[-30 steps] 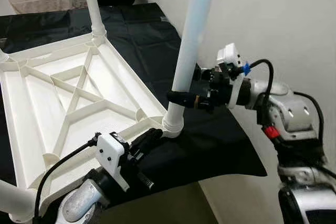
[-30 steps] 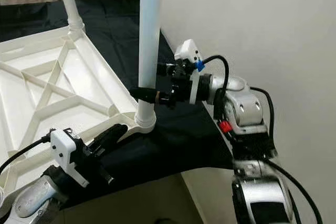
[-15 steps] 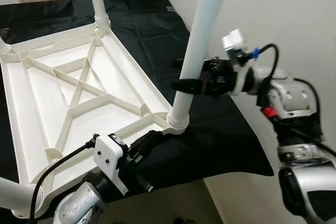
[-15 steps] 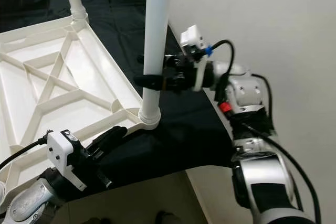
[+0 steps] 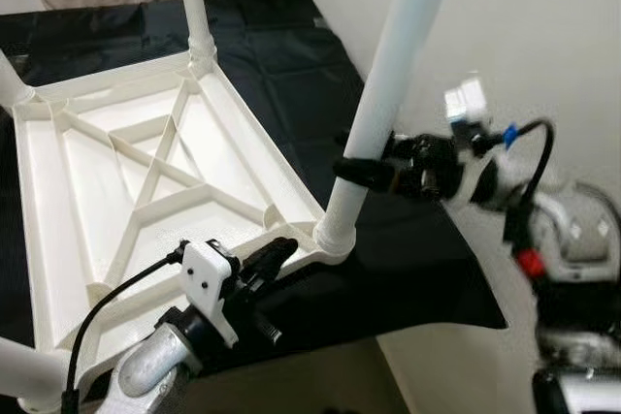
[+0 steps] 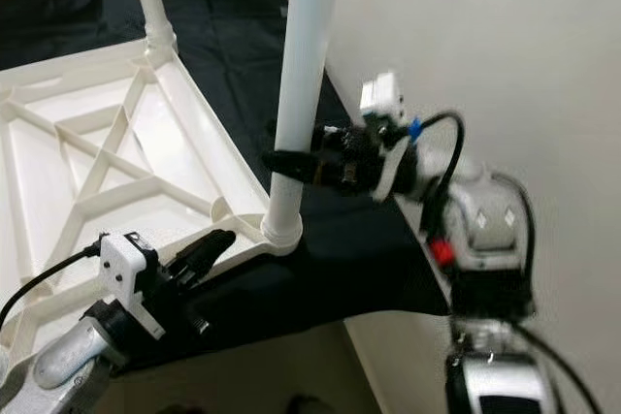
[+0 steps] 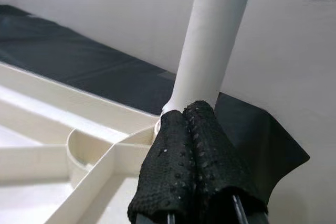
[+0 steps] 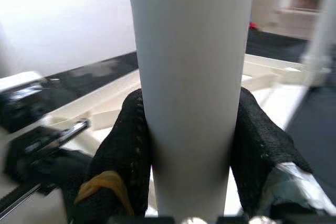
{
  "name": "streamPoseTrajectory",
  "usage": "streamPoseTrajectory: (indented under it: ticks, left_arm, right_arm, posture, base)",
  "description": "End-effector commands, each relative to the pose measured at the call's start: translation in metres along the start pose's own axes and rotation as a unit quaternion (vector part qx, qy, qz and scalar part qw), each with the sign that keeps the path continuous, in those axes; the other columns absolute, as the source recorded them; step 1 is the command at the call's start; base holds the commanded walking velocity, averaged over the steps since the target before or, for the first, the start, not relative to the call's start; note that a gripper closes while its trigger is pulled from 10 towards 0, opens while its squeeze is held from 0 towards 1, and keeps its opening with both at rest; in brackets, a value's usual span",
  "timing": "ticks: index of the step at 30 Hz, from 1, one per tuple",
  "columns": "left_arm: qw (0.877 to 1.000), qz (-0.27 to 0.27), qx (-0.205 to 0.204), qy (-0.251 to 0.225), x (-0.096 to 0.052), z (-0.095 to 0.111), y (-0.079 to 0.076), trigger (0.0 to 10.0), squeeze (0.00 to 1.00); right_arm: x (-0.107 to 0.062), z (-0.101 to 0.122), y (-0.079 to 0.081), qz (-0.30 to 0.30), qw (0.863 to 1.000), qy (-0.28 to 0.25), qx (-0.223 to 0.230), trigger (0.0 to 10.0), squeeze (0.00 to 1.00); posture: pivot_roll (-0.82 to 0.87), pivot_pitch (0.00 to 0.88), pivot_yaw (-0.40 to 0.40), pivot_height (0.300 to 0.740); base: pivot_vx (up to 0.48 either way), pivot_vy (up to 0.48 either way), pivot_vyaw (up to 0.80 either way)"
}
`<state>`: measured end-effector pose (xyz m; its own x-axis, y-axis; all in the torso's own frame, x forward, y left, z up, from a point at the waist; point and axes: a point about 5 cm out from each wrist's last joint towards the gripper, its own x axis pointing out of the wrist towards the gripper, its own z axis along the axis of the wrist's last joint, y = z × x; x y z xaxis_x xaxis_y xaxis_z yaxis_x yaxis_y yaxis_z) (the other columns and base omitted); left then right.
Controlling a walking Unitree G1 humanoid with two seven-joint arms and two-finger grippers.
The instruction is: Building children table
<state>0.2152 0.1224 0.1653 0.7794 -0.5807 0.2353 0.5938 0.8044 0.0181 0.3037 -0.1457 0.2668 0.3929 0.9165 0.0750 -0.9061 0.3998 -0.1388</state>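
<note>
Table top: the white plastic table top [image 5: 146, 191] lies upside down on a black cloth [image 5: 408, 269], ribbed underside up; it spreads away from the left gripper toward the robot's left and forward.
Left gripper: the left gripper [image 5: 275, 254] reaches low along the near edge of the table top, its two black fingers [image 7: 194, 150] pressed together with nothing between them; the tips rest at the corner socket [image 5: 330, 239], just short of the foot of the leg.
Left arm pose: forearm low and near the robot, pointing forward and to the right along the table's near rim.
Table leg: the white round table leg [image 5: 388, 94] stands in that corner socket, long axis nearly upright with a slight lean; it rises just beyond the left fingertips and passes between the right gripper's fingers.
Right gripper: the right gripper [image 5: 374, 174] is clamped around the leg partway up, one finger [image 8: 121, 150] on each side of the tube, well above the socket.
Right arm pose: forearm roughly level, coming in from the robot's right, gripper pointing leftward across the leg.
Key relation: the socket lies straight down the leg's axis from the right gripper, so seating the leg likely calls for a push along that axis, with the left gripper steadying the corner.
Other legs: another white leg [image 5: 194, 2] stands at the far corner, well apart from both grippers.
</note>
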Motion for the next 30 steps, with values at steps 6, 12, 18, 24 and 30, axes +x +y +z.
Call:
streamPoseTrajectory:
  ticks: [6,12,18,24,30]
  left_arm:
    - [1.000,0.007,-0.003,0.005,0.006,-0.012,0.008,10.0,0.00]
    - [1.000,0.009,-0.002,0.000,0.011,-0.016,0.011,10.0,0.00]
    - [1.000,0.017,0.001,-0.004,0.010,-0.017,0.011,10.0,0.00]
    - [1.000,0.014,0.001,-0.005,0.009,-0.018,0.010,10.0,0.00]
    - [1.000,0.013,0.001,-0.005,0.008,-0.019,0.009,10.0,0.00]
  right_arm:
    - [-0.003,-0.066,0.005,-0.469,0.869,0.155,0.024,0.0,0.00]
    - [0.019,-0.066,0.018,-0.427,0.893,0.140,0.031,0.0,0.00]
    - [0.035,-0.053,0.014,-0.391,0.911,0.118,0.059,10.0,0.00]
    - [0.054,0.000,0.029,-0.158,0.987,-0.001,0.031,10.0,1.00]
    - [0.037,0.022,0.022,-0.066,0.997,-0.025,-0.016,10.0,1.00]
  posture:
    - [-0.09,0.063,-0.084,0.740]
    - [-0.08,0.041,-0.102,0.740]
    - [-0.06,0.046,-0.106,0.740]
    - [-0.05,0.053,-0.102,0.740]
    - [-0.04,0.056,-0.099,0.740]
  base:
    - [0.000,0.000,0.00]
    - [0.000,0.000,0.00]
    - [0.000,0.000,0.00]
    - [0.000,0.000,0.00]
    - [0.000,0.000,0.00]
